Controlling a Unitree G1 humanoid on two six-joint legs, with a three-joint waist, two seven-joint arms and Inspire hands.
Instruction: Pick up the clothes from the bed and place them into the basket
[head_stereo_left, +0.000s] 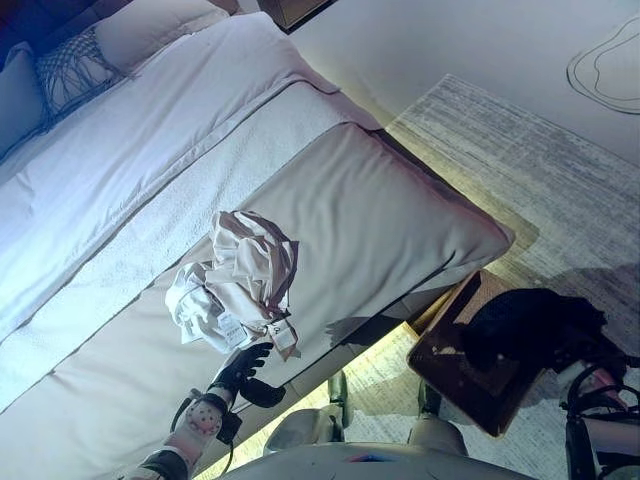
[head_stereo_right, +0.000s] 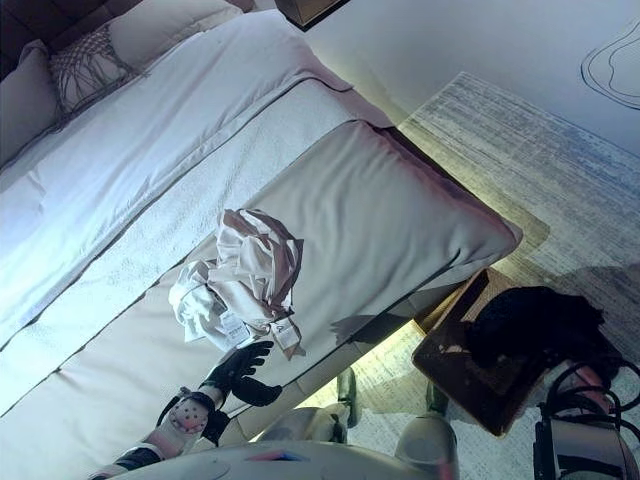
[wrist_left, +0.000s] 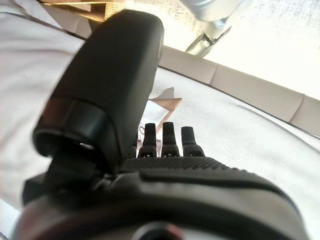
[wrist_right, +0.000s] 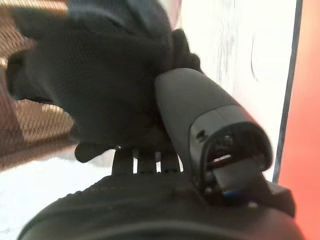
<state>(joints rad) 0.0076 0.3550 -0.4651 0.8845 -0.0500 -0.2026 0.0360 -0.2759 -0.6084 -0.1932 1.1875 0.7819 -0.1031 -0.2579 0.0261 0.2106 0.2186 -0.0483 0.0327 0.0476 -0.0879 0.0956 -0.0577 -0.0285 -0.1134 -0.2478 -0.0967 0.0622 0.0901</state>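
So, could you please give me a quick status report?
Left hand open beside white clothes on bed. Right hand opening at black garment over basket.

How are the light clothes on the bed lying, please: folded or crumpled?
Crumpled: the light clothes sit in a bunched, creased heap on the bed, tags showing.

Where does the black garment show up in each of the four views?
Left eye view: black garment at lower right, draped over the brown basket on the floor.
Right eye view: same place, lower right, over the basket.
Left wrist view: not in it.
Right wrist view: fills the upper left, just past the right hand, with basket mesh beside it.
Shared landmark: the brown basket.
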